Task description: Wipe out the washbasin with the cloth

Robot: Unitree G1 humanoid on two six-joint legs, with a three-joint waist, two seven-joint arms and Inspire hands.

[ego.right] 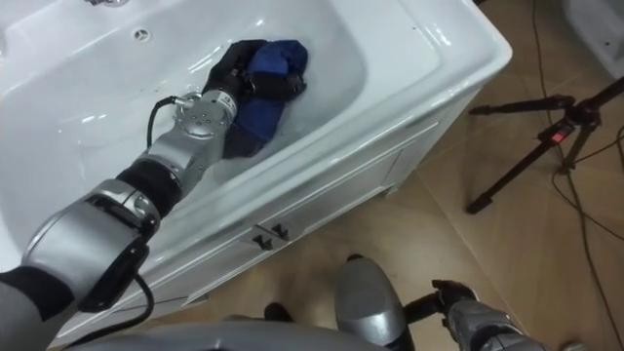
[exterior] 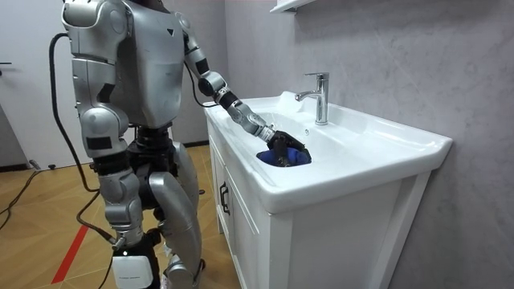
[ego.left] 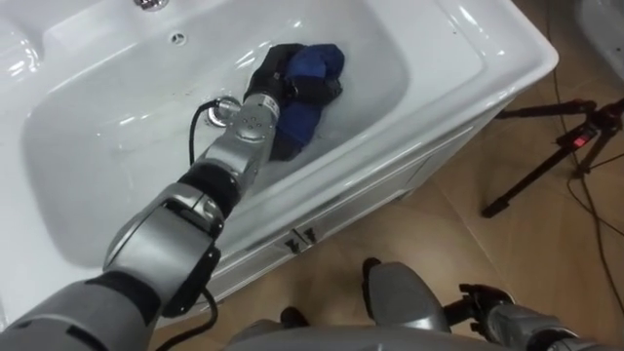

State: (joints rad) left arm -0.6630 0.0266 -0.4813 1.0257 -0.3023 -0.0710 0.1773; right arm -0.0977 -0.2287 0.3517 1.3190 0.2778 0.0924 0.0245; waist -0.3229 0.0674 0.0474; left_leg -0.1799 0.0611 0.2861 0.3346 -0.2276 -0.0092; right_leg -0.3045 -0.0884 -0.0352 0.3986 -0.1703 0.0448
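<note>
The room is bright, with soft, even light that seems to come from above. The shiny white ceramic basin (ego.left: 117, 127) is the brightest thing, with pale streaks of glare on its far rim and inside its bowl. The robot's black left hand (ego.left: 271, 74), curled round the soft blue cloth (ego.left: 317, 63), lays only a faint grey shadow on the basin floor. The white cabinet front (ego.left: 322, 210) under the near rim sits in shade. The silver metal tap (exterior: 321, 95) gleams, and the brown wooden floor (ego.left: 507, 253) shines a little.
</note>
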